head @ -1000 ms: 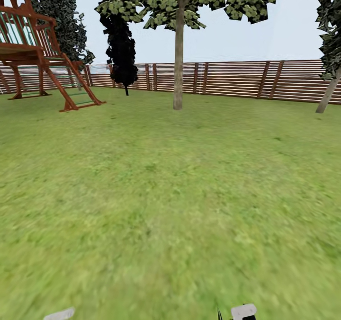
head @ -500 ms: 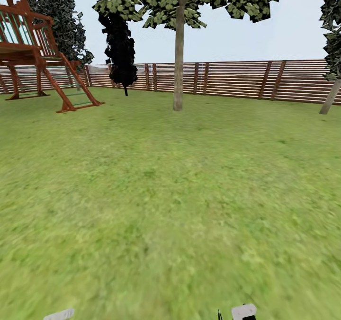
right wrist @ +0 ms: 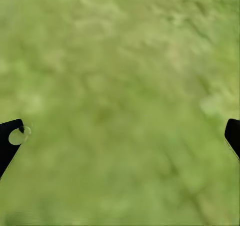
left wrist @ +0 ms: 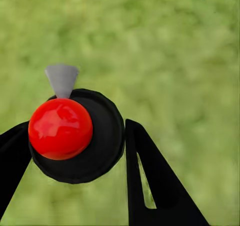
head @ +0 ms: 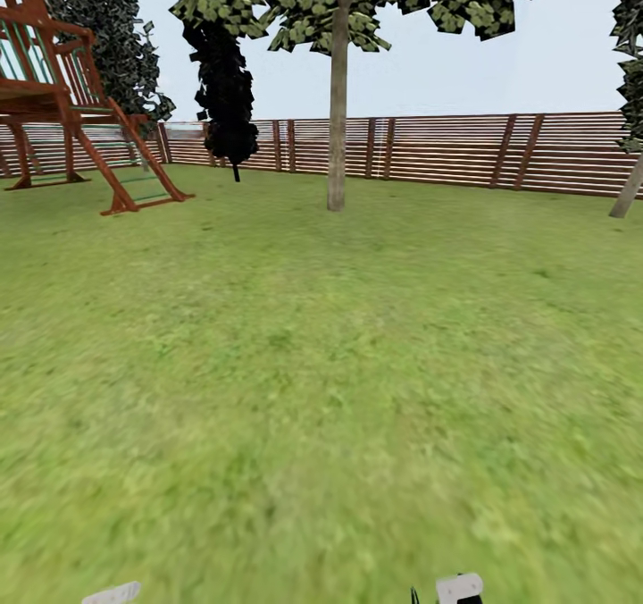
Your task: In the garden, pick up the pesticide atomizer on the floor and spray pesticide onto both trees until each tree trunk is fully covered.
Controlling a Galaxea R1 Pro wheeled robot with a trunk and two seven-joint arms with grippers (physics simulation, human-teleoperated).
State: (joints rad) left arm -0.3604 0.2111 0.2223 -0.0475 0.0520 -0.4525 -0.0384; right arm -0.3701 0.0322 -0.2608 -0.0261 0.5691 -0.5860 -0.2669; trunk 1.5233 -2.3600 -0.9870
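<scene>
- Gripping the atomizer (left wrist: 75, 136), the left gripper (left wrist: 75, 156) is clamping its black fingers (left wrist: 150, 176) on either side of the black body, red cap between them, grey nozzle just beyond.
- Spreading wide, the right gripper (right wrist: 120, 136) is hanging empty over grass (right wrist: 120, 60).
- Standing far ahead of both grippers, a tree (head: 338, 95) is rising before the fence (head: 446, 148); a second trunk (head: 628, 191) is leaning further right.

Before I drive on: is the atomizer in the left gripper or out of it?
In: the left gripper's black fingers flank the atomizer's body.
</scene>
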